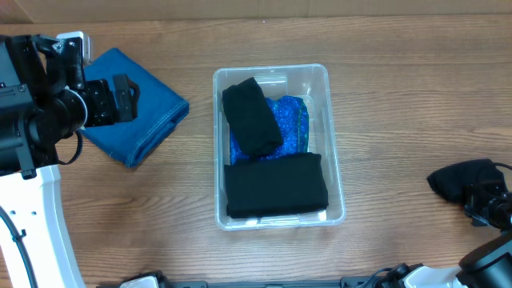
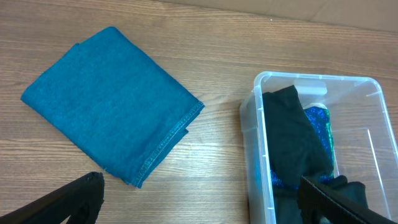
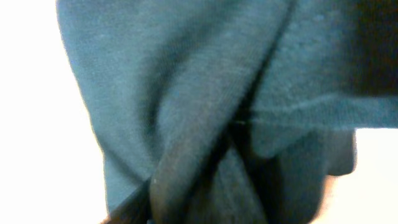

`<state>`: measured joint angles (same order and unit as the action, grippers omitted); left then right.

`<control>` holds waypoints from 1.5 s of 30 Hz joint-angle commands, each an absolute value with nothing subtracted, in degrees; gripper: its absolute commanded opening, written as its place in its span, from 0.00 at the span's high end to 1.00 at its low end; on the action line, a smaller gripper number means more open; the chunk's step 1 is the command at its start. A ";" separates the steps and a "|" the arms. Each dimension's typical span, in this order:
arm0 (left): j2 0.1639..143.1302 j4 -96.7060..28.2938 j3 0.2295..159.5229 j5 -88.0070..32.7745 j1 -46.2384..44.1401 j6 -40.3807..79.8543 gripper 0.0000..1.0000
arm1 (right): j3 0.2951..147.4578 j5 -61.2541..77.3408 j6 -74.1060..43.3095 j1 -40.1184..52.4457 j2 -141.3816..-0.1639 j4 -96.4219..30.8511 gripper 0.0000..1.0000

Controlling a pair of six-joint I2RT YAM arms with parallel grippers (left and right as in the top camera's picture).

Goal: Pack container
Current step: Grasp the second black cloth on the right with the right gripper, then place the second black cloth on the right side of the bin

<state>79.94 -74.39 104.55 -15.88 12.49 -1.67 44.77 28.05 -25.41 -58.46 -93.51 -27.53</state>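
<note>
Far left on the wooden table (image 1: 400, 96), a folded blue cloth (image 1: 136, 108) lies flat, with the left gripper (image 2: 202, 202) hanging over its outer edge. Only the left wrist view shows its state: the two black fingers (image 2: 68, 202) stand at opposite lower corners of the frame, spread wide with nothing between them. That view also shows the cloth's stitched hem, which is faint from above.

At mid-table sits the container (image 1: 334, 136), upright. From overhead its load is plain: a small black cloth (image 1: 252, 116) lies slanted at the far end over a glittery blue cloth (image 1: 292, 120), and a larger black folded cloth (image 1: 276, 186) fills the near end. The left wrist view catches only the bin's far part, at an angle.

Far right, well apart from the bin, the right gripper (image 1: 480, 196) carries a dark cloth (image 1: 468, 178) draped over it. Its wrist view is filled with blurred folds that gather at mid-frame. The fingers are hidden, so I cannot tell whether they are closed.
</note>
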 commanded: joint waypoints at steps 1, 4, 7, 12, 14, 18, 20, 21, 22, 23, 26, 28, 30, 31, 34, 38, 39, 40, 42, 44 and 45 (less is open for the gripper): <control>80.18 -74.32 105.47 -16.56 12.73 -2.79 0.00 | 44.80 39.27 -25.19 -58.17 -93.97 -27.03 0.96; 80.18 -74.32 105.47 -16.56 12.73 -2.81 0.00 | 47.33 48.31 -21.61 -56.60 -93.82 -27.97 0.96; 80.18 -74.35 105.47 -16.56 12.73 -2.81 0.00 | 53.54 53.52 -17.19 -50.92 -92.18 -33.19 0.96; 80.18 -74.35 105.47 -16.53 12.73 -2.81 0.00 | 72.07 53.47 -9.34 -34.35 -88.25 -48.07 0.96; 80.18 -74.32 105.47 -16.53 12.73 -2.81 0.00 | 79.81 52.77 -8.45 -26.83 -87.46 -51.81 0.96; 80.20 -74.30 105.47 -16.53 12.73 -2.81 0.00 | 89.45 48.90 -5.72 -6.63 -87.37 -55.24 0.96; 80.18 -74.37 105.47 -16.53 12.73 -2.81 0.00 | 89.43 40.42 -5.69 4.84 -88.16 -55.27 0.96; 80.18 -74.37 105.47 -16.53 12.73 -2.81 0.00 | 89.43 37.10 -5.72 8.88 -88.88 -55.13 0.96; 80.20 -74.37 105.47 -16.53 12.73 -2.81 0.00 | 89.34 33.50 -5.76 14.96 -90.98 -54.52 0.96; 80.20 -74.35 105.47 -16.53 12.73 -2.81 0.00 | 89.34 32.56 -5.76 17.04 -92.18 -54.24 0.96; 80.20 -74.37 105.47 -16.53 12.73 -2.81 0.00 | 89.32 29.54 -7.49 21.23 -98.83 -52.42 0.96; 80.20 -74.37 105.47 -16.53 12.73 -2.81 0.00 | 89.32 29.54 -7.66 21.23 -102.30 -50.96 0.96; 80.20 -74.37 105.47 -16.53 12.73 -2.81 0.00 | 89.32 28.23 -7.75 20.67 -104.40 -50.37 0.96; 80.20 -74.37 105.47 -16.53 12.73 -2.81 0.00 | 89.32 22.98 -9.82 20.16 -105.34 -50.57 0.96; 80.20 -74.35 105.47 -16.53 12.73 -2.81 0.00 | 89.32 16.78 -10.28 19.11 -105.58 -51.27 0.96; 80.20 -74.32 105.47 -16.53 12.73 -2.81 0.00 | 89.32 16.05 -10.48 18.90 -105.62 -52.88 0.96; 80.20 -74.35 105.47 -16.53 12.73 -2.81 0.00 | 89.32 15.88 -10.48 18.90 -105.62 -53.28 0.96; 80.20 -74.35 105.47 -16.53 12.73 -2.81 0.00 | 89.32 15.55 -10.48 18.90 -105.62 -53.54 0.73; 80.20 -74.39 105.47 -16.56 12.73 -2.81 0.00 | 89.32 13.58 -10.50 18.90 -105.62 -54.48 0.37; 80.20 -74.39 105.47 -16.56 12.73 -2.81 0.00 | 89.32 10.96 -10.87 18.90 -105.62 -55.33 0.21; 80.20 -74.37 105.47 -16.56 12.73 -2.79 0.00 | 89.32 8.29 -12.10 18.90 -105.62 -55.79 0.21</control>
<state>79.94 -74.39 104.55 -15.90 12.49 -1.67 88.14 14.17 -10.39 19.14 -105.82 -55.27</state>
